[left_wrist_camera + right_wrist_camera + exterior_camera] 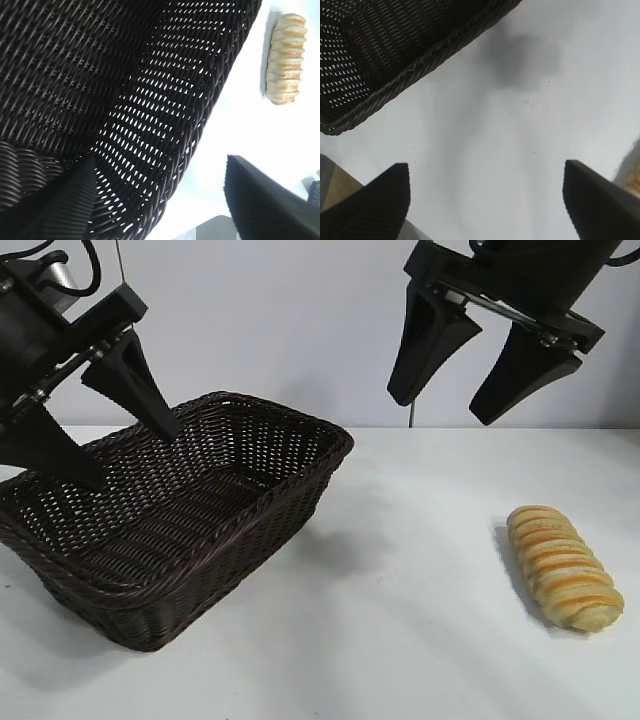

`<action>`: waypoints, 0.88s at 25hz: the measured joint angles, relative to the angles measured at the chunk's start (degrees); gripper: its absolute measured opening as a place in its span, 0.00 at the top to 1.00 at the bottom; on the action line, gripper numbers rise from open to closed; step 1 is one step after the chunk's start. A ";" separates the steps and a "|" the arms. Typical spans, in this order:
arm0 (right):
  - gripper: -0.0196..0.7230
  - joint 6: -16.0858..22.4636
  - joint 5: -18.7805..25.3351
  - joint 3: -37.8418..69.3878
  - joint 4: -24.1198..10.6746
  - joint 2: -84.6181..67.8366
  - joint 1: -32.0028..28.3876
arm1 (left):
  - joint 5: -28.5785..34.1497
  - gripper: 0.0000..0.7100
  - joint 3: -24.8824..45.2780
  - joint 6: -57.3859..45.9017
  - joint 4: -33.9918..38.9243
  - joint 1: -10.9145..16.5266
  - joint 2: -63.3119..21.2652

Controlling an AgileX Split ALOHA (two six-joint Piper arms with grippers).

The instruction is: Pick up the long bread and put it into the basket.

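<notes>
1. Early approach by judgement: nothing picked up yet, long bread (564, 567) lying on the white tabletop (400, 640), well apart from the basket (250, 530) and off to its right in the exterior view.
2. Right gripper (485, 375) hanging high above the tabletop, up and to the left of the bread, jaws spread wide and empty.
3. Left gripper (95, 425) poised over the basket's left end, jaws likewise wide apart, gripping nothing.
4. Next move probably: bring the right gripper over the bread, lower, line the jaws across the loaf's narrow width, then close.
5. Count: one bread, one basket, two grippers.
6. Basket interior bare, ready for the loaf.
</notes>
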 joint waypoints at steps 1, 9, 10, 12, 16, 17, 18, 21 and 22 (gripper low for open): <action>0.16 0.00 0.00 0.00 0.00 0.00 0.00 | 0.00 0.26 0.00 0.00 0.00 0.00 0.00; 0.16 0.00 0.00 0.00 0.00 0.00 0.00 | -0.21 0.26 0.00 -0.05 -0.06 0.00 0.00; 0.16 0.00 0.00 0.00 -0.05 0.00 0.00 | -0.10 0.26 0.00 -0.05 -0.11 0.00 0.00; 0.16 0.00 0.00 0.00 -0.27 0.00 0.00 | 0.21 0.26 0.00 -0.05 -0.43 0.00 0.00; 0.16 0.00 -0.11 0.00 -0.60 0.00 0.00 | 0.32 0.26 0.00 -0.05 -0.67 0.00 -1.39; 0.16 0.00 -0.11 0.00 -0.64 0.00 0.00 | 0.32 0.26 0.00 -0.12 -0.67 0.00 -2.03; 0.16 0.00 -0.11 0.00 -0.64 0.00 0.00 | 0.32 0.26 0.00 -0.42 -0.67 0.00 -2.90; 0.16 0.00 -0.13 0.00 -0.64 0.00 0.00 | 0.37 0.26 0.00 -2.36 0.25 0.00 -6.13; 0.16 0.00 -0.18 0.00 -0.64 0.00 0.00 | 0.37 0.26 0.00 -3.59 0.93 0.00 -7.40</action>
